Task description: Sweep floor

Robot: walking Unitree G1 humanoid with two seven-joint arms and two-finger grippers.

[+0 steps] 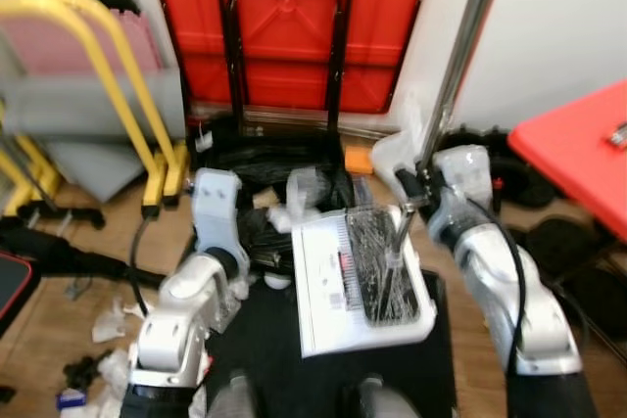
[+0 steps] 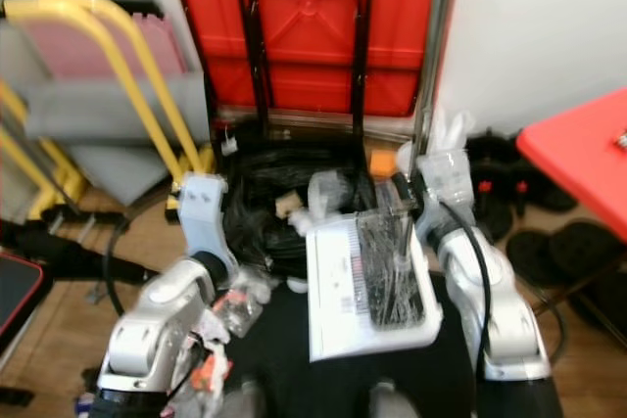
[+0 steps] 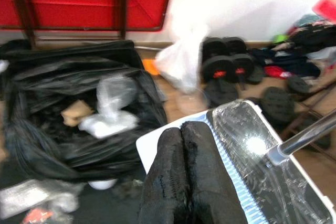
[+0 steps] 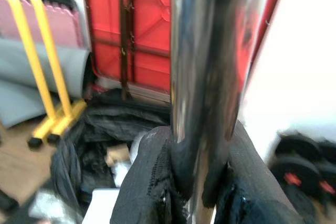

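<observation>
Item: dustpan (image 1: 361, 281), white, w/ long chrome pole handle (image 1: 468, 36) rising from its centre. Loc: held low in front of robot, over dark mat, just short of black rubbish bag (image 3: 68, 108) whose mouth is open w/ paper and plastic scraps inside. Pan tray lined w/ clear plastic film, dark surface under it. R gripper (image 4: 191, 177): jaws clenched around the pole, mid-height, pole upright w/ slight lean. L gripper (image 3: 184, 171): jaws pressed together, grasping nothing, poised off pan's far left corner. Handling (est.): pan light, rigid plastic; pole stiff, smooth, prob. slippery, so needs firm squeeze; load sits low, will swing if gripped high. Misc: litter (image 1: 113, 325) on wood floor by L arm; red folded tabletop (image 1: 294, 17) against wall; weight plates (image 3: 231, 69).
</observation>
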